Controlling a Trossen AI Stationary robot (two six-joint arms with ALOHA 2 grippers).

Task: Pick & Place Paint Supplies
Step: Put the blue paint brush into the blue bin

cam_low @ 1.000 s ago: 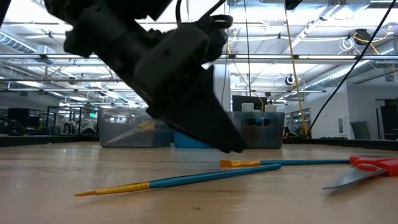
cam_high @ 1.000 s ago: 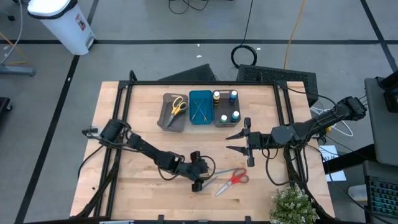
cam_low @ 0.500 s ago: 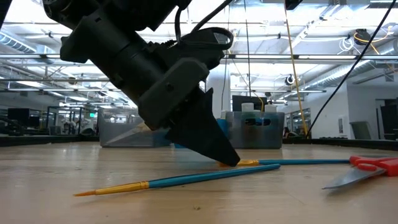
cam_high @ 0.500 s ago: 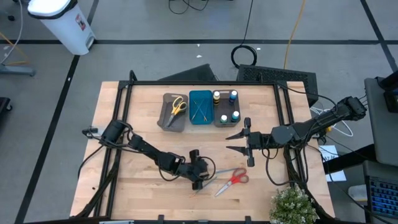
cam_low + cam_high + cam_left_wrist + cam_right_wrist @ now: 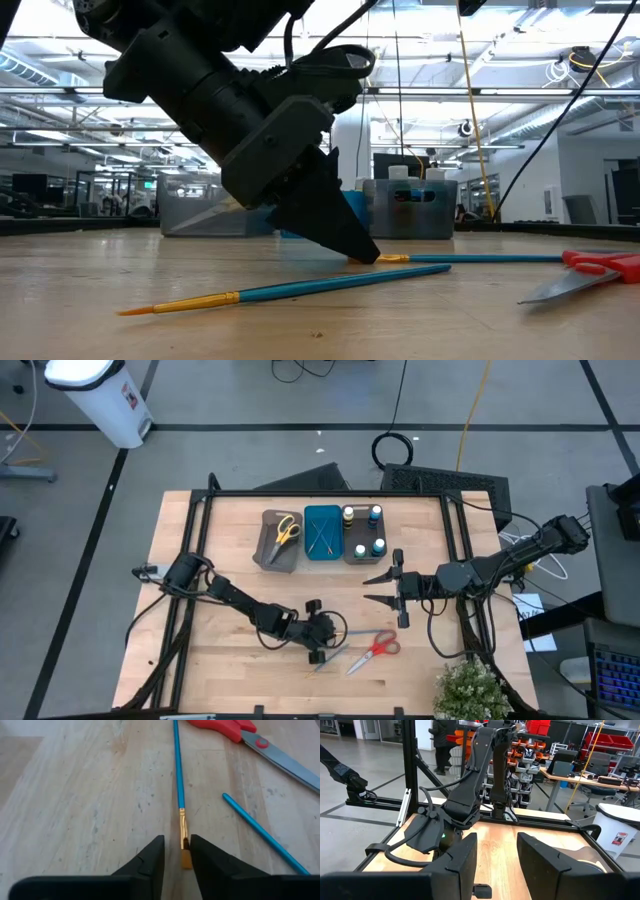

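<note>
The left gripper (image 5: pixel 175 852) stands low on the table (image 5: pixel 230 550), its fingers almost closed around the gold end of a blue brush (image 5: pixel 178 780), probably to lift it. The right gripper (image 5: pixel 385 588) waits open, holding nothing.

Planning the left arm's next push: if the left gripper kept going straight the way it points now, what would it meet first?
The left gripper already straddles the gold end of the blue paintbrush, which runs straight ahead between its jaws. Beyond the brush, the tabletop looks next in line, though depth is hard to judge.
</note>
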